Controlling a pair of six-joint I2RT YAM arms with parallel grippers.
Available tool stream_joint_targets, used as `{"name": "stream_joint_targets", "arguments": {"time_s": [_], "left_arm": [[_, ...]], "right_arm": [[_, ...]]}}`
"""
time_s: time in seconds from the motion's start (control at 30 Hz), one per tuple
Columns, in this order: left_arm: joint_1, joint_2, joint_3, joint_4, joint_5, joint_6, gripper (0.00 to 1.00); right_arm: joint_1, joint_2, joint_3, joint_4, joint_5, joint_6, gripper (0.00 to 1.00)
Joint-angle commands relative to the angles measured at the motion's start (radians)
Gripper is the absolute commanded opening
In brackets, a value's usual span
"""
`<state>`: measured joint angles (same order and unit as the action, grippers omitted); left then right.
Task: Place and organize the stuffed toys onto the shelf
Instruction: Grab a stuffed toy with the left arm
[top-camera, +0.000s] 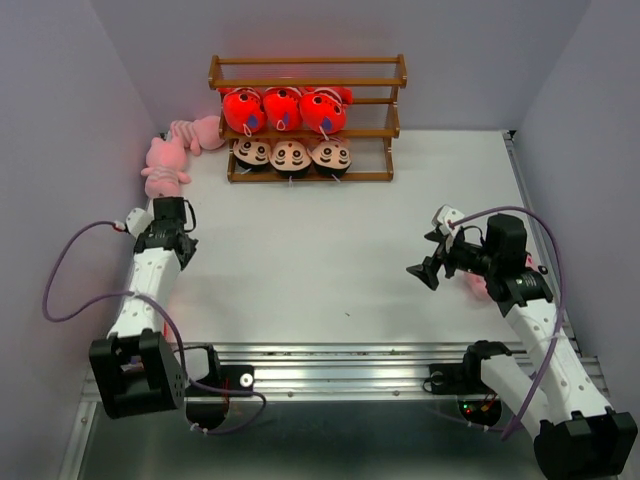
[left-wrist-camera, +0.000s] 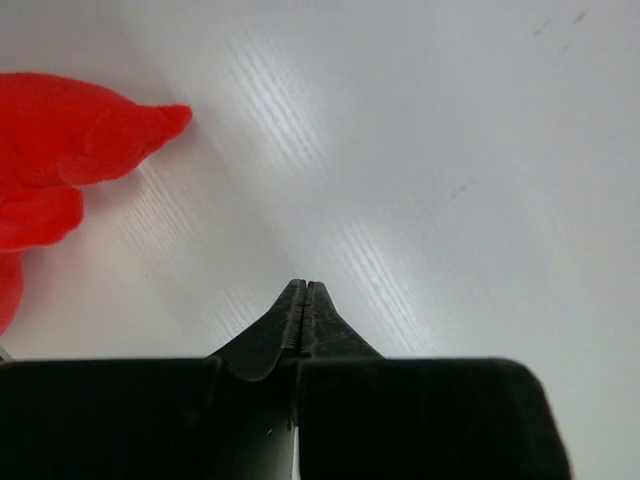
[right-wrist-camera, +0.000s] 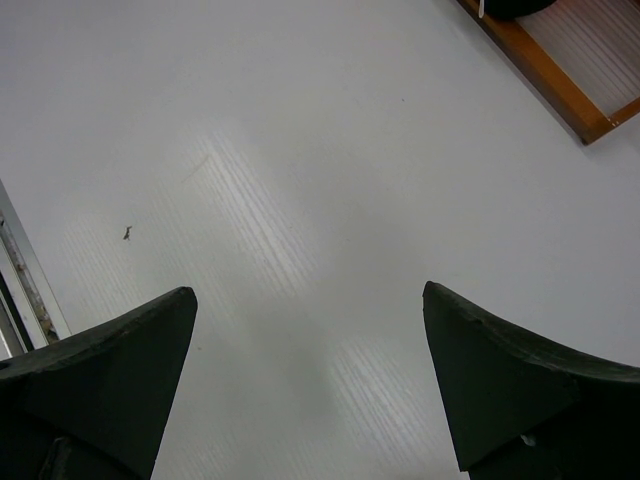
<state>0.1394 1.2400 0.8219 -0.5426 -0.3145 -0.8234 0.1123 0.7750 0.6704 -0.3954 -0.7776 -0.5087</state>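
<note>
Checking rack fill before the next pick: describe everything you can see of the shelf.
The shelf is a brown wooden rack with three tiers of slatted rails and open sides, standing upright at the far edge of the table. Its top tier holds nothing. Three red-orange fish sit abreast on the middle tier and three boy dolls on the bottom, each row leaving room at the right. A pink frog lies by its left end; contact cannot be told.
</note>
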Motion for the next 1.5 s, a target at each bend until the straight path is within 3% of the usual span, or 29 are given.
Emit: {"name": "stream_joint_targets", "arguments": {"time_s": [0.0, 0.1, 0.17, 0.2, 0.23, 0.3, 0.37, 0.57, 0.8, 0.93, 1.1, 1.47], "left_arm": [[-0.049, -0.158, 0.094, -0.108, -0.165, -0.025, 0.05], [-0.069, -0.244, 0.106, -0.111, -0.247, -0.023, 0.06], [-0.069, -0.275, 0.106, -0.143, -0.307, -0.058, 0.13], [-0.069, -0.295, 0.103, -0.167, -0.328, -0.092, 0.28], [-0.067, -0.301, 0.102, -0.227, -0.359, -0.13, 0.65], [-0.06, -0.297, 0.094, -0.293, -0.351, -0.206, 0.84], [-0.049, -0.274, 0.086, -0.316, -0.327, -0.215, 0.94], [-0.041, -0.26, 0.091, -0.454, -0.337, -0.286, 0.99], [-0.017, -0.34, 0.094, -0.487, -0.385, -0.324, 0.99], [0.058, -0.303, 0.077, -0.442, -0.409, -0.3, 0.99], [0.247, -0.195, 0.042, -0.361, -0.356, -0.227, 0.99], [0.27, -0.247, 0.031, -0.473, -0.307, -0.387, 0.99]], "right_arm": [[-0.005, 0.013, 0.006, 0.021, -0.018, -0.002, 1.0], [-0.005, 0.061, 0.017, 0.007, -0.052, -0.004, 1.0], [-0.005, 0.098, 0.023, -0.002, -0.069, -0.005, 1.0], [-0.005, 0.104, 0.023, -0.002, -0.077, -0.007, 1.0], [-0.005, 0.109, 0.023, 0.001, -0.077, -0.008, 1.0], [-0.005, 0.116, 0.021, 0.006, -0.072, -0.008, 1.0], [-0.005, 0.125, 0.017, 0.01, -0.062, -0.016, 1.0], [-0.005, 0.155, 0.009, 0.017, -0.04, -0.021, 1.0], [-0.005, 0.173, 0.011, 0.02, -0.032, -0.022, 1.0], [-0.005, 0.162, 0.006, 0.021, -0.032, -0.021, 1.0], [-0.005, 0.162, 0.008, 0.021, -0.035, -0.021, 1.0], [-0.005, 0.175, 0.011, 0.021, -0.037, -0.022, 1.0]]}}
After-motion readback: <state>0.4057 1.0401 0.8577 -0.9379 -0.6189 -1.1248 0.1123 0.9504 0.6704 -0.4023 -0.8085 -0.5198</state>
